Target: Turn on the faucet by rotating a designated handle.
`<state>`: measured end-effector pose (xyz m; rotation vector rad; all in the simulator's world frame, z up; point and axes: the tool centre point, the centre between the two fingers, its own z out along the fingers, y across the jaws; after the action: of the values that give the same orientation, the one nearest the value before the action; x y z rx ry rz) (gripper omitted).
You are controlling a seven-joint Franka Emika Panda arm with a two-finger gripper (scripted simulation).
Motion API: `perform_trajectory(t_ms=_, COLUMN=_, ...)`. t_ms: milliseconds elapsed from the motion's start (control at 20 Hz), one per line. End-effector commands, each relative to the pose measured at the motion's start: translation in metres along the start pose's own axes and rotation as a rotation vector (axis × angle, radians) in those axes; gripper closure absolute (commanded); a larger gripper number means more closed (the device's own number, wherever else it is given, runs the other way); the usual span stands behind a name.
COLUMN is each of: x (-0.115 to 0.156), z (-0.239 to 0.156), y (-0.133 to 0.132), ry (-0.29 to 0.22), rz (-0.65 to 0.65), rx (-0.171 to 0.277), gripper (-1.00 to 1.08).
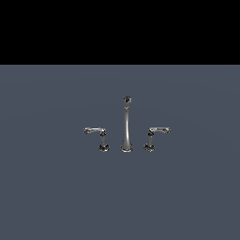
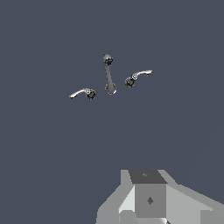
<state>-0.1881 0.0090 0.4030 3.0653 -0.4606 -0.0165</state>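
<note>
The faucet is a small chrome set on the flat grey floor: a tall slim spout between two short lever handles. The handle stands at the exterior view's right, its thin arm pointing right. Its mirror twin points left. In the wrist view the faucet lies far ahead, and the handle is beside the spout. Only part of my gripper shows, as grey blocks at the picture's edge, well away from the faucet. Its fingertips are in view. The arm is absent from the exterior view.
A plain dark grey floor spreads around the faucet on every side. A black band fills the upper part of the exterior view. No other objects show.
</note>
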Motion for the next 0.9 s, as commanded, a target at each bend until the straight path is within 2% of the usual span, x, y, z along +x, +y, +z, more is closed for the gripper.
perform_trajectory(t_ms=0, x=0.013, z=0.018, y=-0.003, ry=-0.001, rz=0.071, rx=0.003, gripper=1.08)
perform_trajectory(t_ms=450, x=0.064, z=0.083, y=-0.008, ry=-0.007, rz=0.327, rx=0.013, gripper=1.08)
perform_trajectory(t_ms=850, x=0.109, z=0.141, y=-0.001, ry=-0.012, rz=0.555, rx=0.020, gripper=1.08)
